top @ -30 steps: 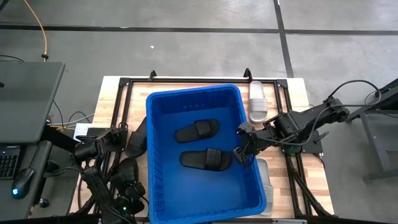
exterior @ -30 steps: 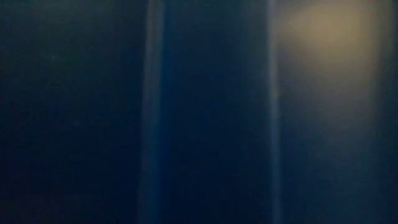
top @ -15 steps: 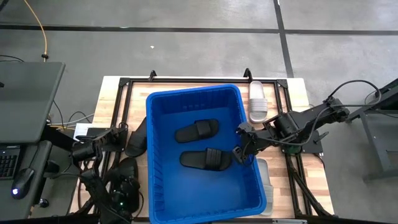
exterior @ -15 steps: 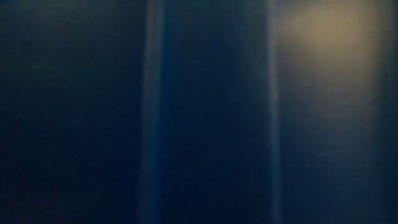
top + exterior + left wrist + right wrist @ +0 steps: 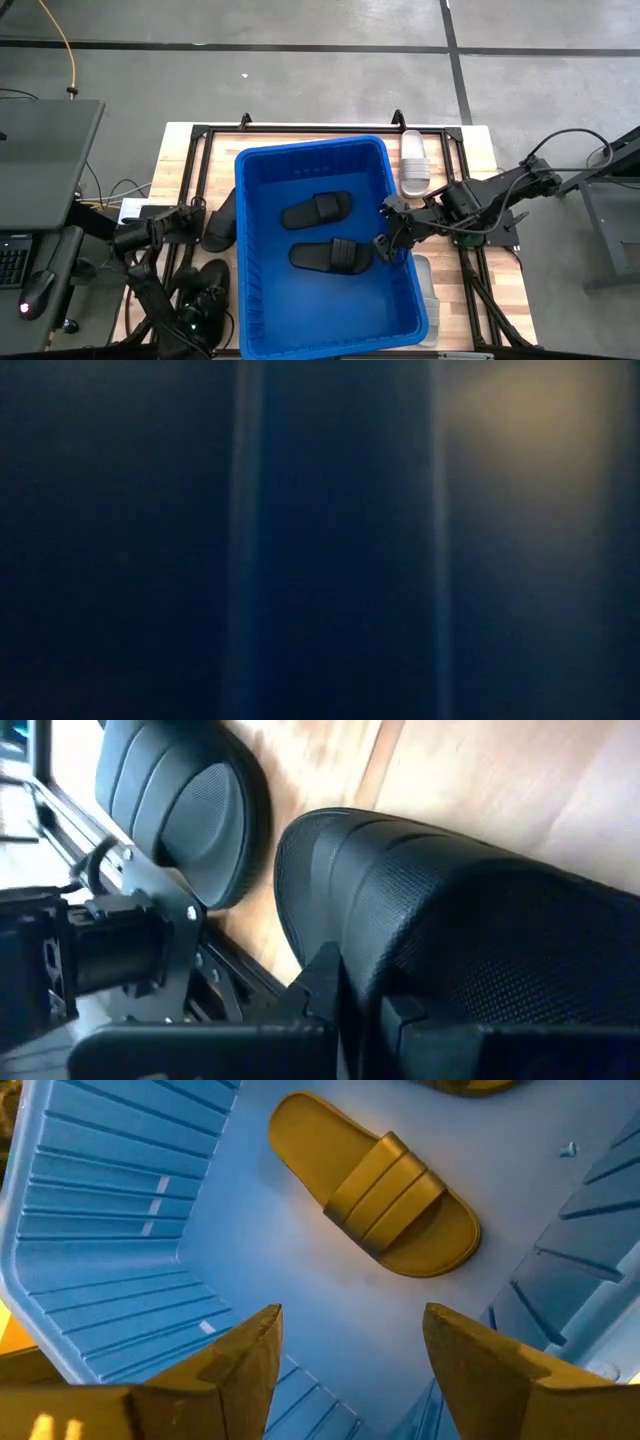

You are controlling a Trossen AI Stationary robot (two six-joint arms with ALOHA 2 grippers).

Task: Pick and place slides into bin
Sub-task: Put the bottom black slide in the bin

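Observation:
The blue bin stands mid-table with two black slides lying flat on its floor. Left of the bin, two more black slides lie on the wood: one farther back and one nearer. My left gripper is shut at the nearer one. My right gripper hangs open over the bin's right side, above a slide, and touches nothing. The low view shows only a dark blue wall. My left gripper has its two fingers closed on the rim of the nearer black slide, close to its rounded end. The fingers slant down onto it from the table's near left. The slide lies on the wood; what lies between the fingertips is hidden by the slide itself.
A pale slide lies on the table at the bin's far right, and another pale one at its near right. A black frame runs along the table's edges. A laptop sits off the table's left.
My left arm has shifted a little toward the table's left edge, and its hand has rolled slightly over the nearer black slide. The slide stays on the wood. My right gripper has kept still over the bin.

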